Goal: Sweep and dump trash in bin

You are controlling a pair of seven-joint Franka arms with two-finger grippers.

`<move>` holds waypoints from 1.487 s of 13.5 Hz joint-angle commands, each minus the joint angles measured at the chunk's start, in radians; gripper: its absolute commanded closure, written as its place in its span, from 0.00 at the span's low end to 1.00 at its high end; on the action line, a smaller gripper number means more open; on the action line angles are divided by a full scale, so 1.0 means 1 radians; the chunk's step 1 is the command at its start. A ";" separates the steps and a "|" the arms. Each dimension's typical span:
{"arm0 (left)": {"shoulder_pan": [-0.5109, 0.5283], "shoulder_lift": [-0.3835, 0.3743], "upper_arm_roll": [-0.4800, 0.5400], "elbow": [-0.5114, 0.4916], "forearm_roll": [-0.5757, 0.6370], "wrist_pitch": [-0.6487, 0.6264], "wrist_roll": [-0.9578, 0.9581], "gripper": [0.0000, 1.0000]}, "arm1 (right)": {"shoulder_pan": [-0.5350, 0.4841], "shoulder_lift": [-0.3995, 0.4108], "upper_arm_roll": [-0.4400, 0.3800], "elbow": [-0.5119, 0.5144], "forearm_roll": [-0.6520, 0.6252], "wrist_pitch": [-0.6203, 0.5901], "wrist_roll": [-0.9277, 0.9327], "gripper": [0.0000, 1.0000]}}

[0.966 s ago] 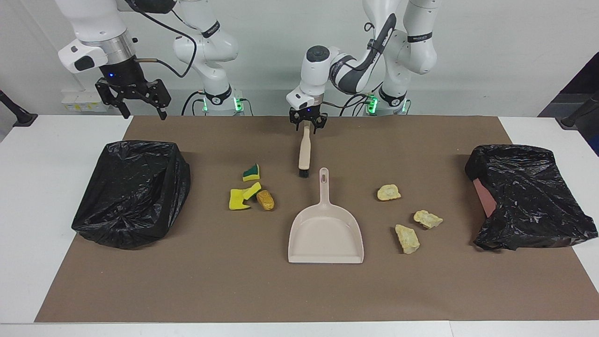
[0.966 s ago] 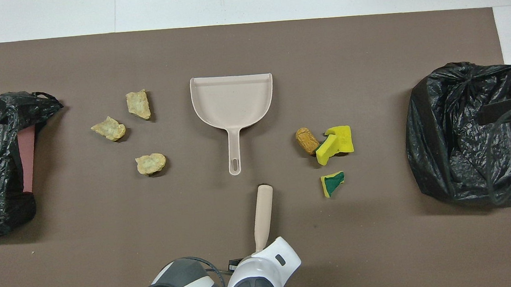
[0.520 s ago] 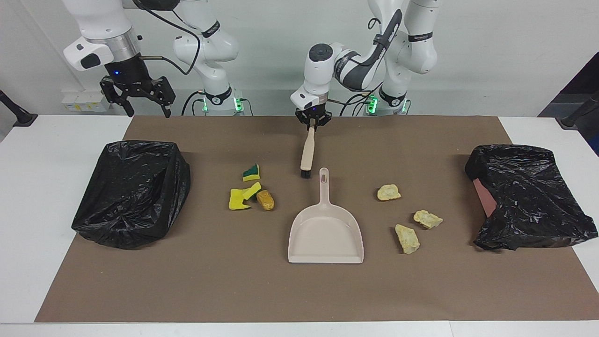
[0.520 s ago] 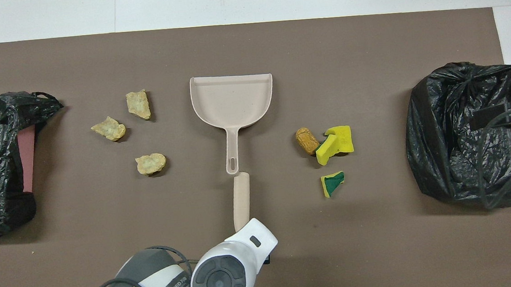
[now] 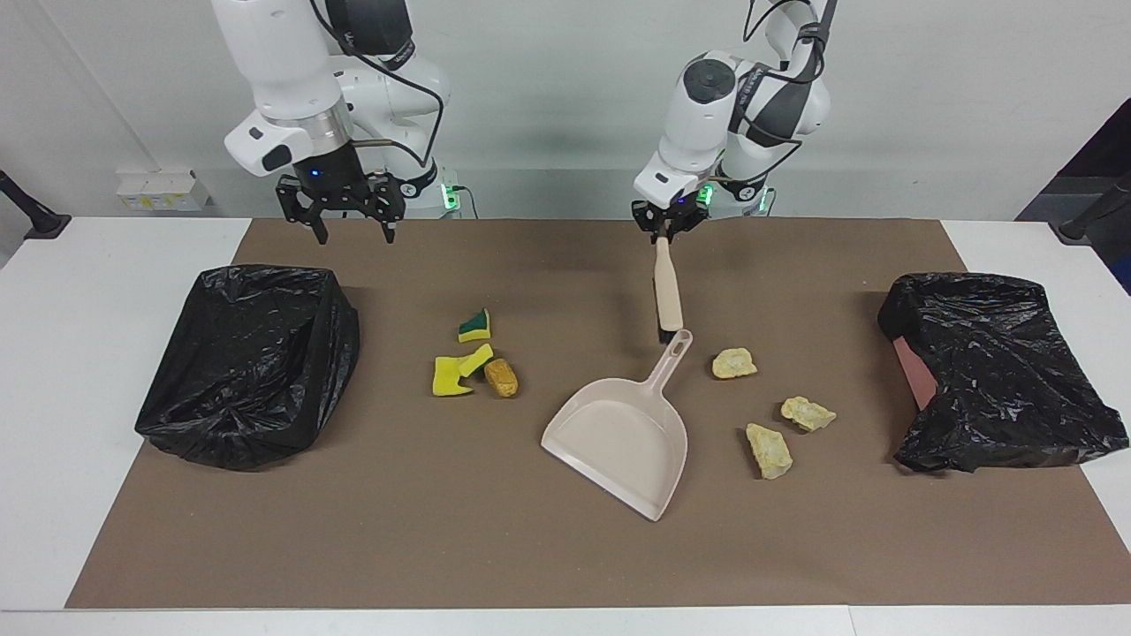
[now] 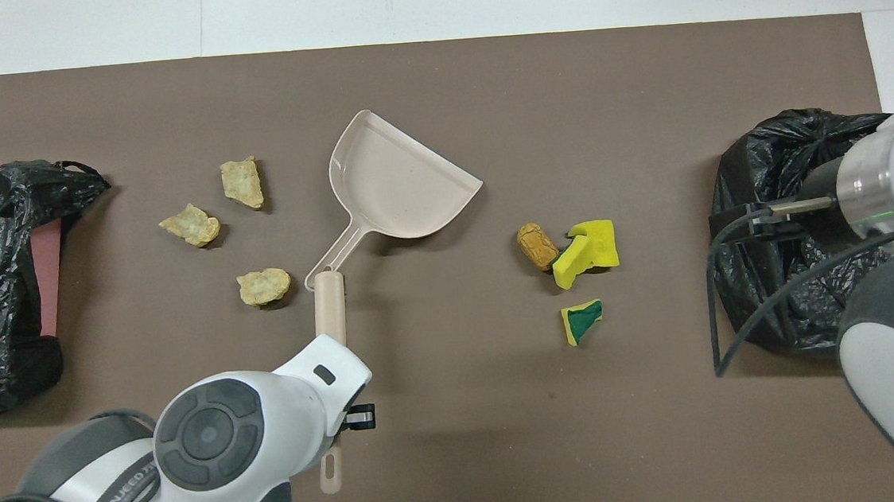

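Note the trash: three pale yellow chunks (image 5: 770,413) lie on the brown mat (image 5: 495,548) beside the dustpan (image 5: 623,442), toward the left arm's end of the counter; the bright yellow pieces (image 5: 461,358) and orange-brown lump (image 5: 501,377) lie beside the dustpan toward the right arm's end. The left gripper (image 5: 664,234) has its fingers pinching the brush (image 5: 667,293), bristles touching the dustpan's handle tip. The right gripper (image 5: 346,231) hangs fingers spread, near the black-bagged bin (image 5: 252,362).

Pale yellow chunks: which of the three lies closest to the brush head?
The pale chunk nearest the robots, lying by itself beside the dustpan handle; the other two chunks lie farther from the brush.
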 commanded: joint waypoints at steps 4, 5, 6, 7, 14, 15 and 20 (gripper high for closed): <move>0.162 -0.023 -0.013 0.053 0.010 -0.075 0.127 1.00 | 0.070 0.029 -0.002 -0.021 0.009 0.056 0.116 0.00; 0.197 -0.018 -0.013 0.056 0.013 -0.072 0.167 1.00 | 0.070 0.029 -0.002 -0.021 0.009 0.056 0.109 0.00; 0.228 -0.012 -0.013 0.065 0.034 -0.067 0.217 1.00 | 0.070 0.029 -0.004 -0.021 0.009 0.054 0.106 0.00; 0.258 -0.003 -0.013 0.067 0.039 -0.060 0.257 1.00 | 0.070 0.029 -0.004 -0.023 0.009 0.054 0.106 0.00; 0.250 0.011 -0.017 -0.030 0.033 0.014 0.468 1.00 | 0.068 0.029 -0.004 -0.023 0.009 0.054 0.109 0.00; 0.234 0.010 -0.017 -0.030 0.028 0.016 0.476 1.00 | 0.070 0.029 -0.004 -0.023 0.009 0.054 0.109 0.00; 0.066 -0.001 -0.019 -0.030 -0.037 0.020 0.460 1.00 | 0.068 0.029 -0.004 -0.023 0.009 0.054 0.110 0.00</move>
